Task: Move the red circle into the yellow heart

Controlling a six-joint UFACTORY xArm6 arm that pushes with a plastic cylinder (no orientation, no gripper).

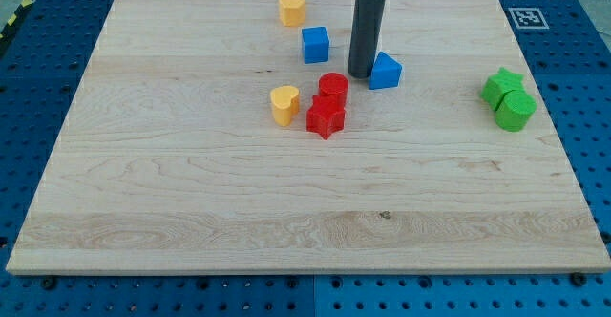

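Note:
The red circle (333, 85) lies near the board's middle, touching the red star (326, 116) just below it. The yellow heart (284, 104) lies a short gap to the left of both red blocks. My tip (361, 74) stands just right of and slightly above the red circle, close to it, with the blue triangular block (386, 71) touching its right side.
A blue cube (315, 44) sits up-left of the tip. A yellow pentagon-like block (292, 9) lies near the top edge. A green star (502, 85) and a green round block (516, 111) touch at the right. The wooden board (191, 202) rests on a blue perforated table.

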